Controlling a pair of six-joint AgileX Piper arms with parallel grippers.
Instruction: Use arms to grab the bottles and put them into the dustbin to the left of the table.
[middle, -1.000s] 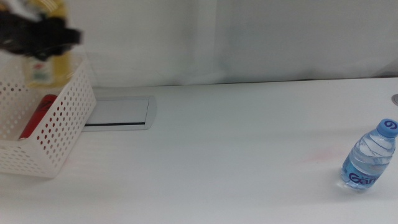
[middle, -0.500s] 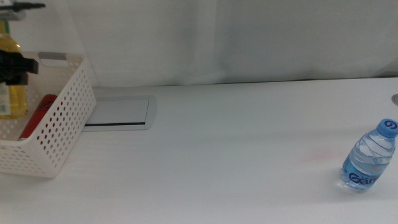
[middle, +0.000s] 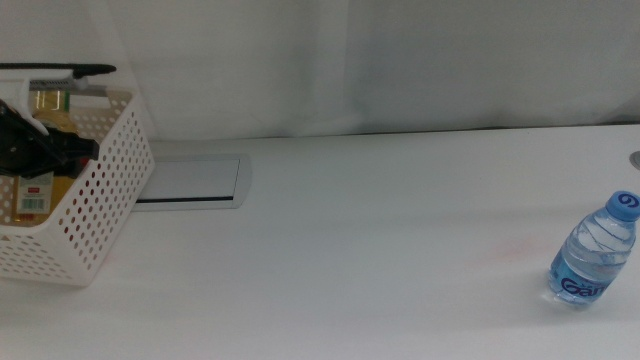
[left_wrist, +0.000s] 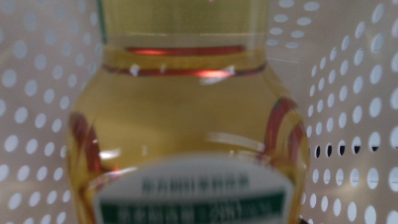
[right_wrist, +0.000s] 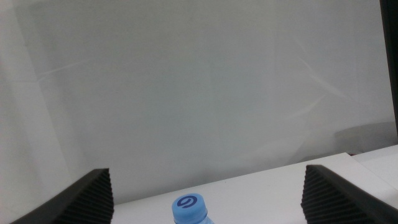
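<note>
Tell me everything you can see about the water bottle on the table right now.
The water bottle is small, of clear ribbed plastic, with a blue cap bearing a dark blue swirl and a blue label with white lettering. It stands upright, cap on, on the white table near its right end, with nothing touching it. In the right wrist view its cap shows between the right gripper's open jaws, which are well apart from it.

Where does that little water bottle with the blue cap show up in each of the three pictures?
Middle view: water bottle stands on the table, far right.
Left wrist view: not in it; the juice bottle fills it.
Right wrist view: only its blue cap, between the right gripper's open jaws.
Shared landmark: the blue cap.
</note>
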